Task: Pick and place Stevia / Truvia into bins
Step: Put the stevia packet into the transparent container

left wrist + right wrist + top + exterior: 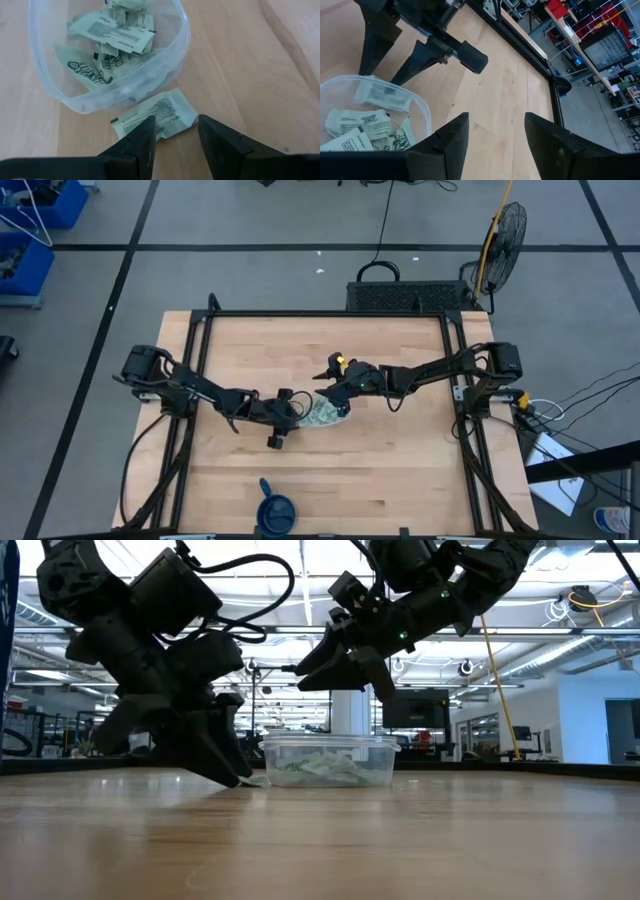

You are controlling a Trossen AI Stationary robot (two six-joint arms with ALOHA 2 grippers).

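**beside the tub: one sachet left to grab, looks like**

right against the clear tub (172, 50), on the wood just outside its wall, lies one stray sachet (155, 116), flat and printed side up. as far as the views show, that's the only one not in yet. everything else is already piled inside the tub: a heap of green and white sachets (362, 125), some overlapping, a couple leaning on the wall.

the left gripper (174, 142) is down at the table (400, 470) on the near side of the tub, fingers spread, with the stray sachet lying between and just ahead of the tips. it isn't pinching anything yet. from the low view its fingers reach the tabletop or very close to it, right next to the tub.

the right gripper (495, 140) hangs above the tub, tilted down toward it, fingers spread and nothing in them.

so the job looks nearly finished. what's left, going by this, is closing on that last sachet, lifting it over the wall and dropping it in. can't rule out another sachet hidden under the arms in the high view, though.
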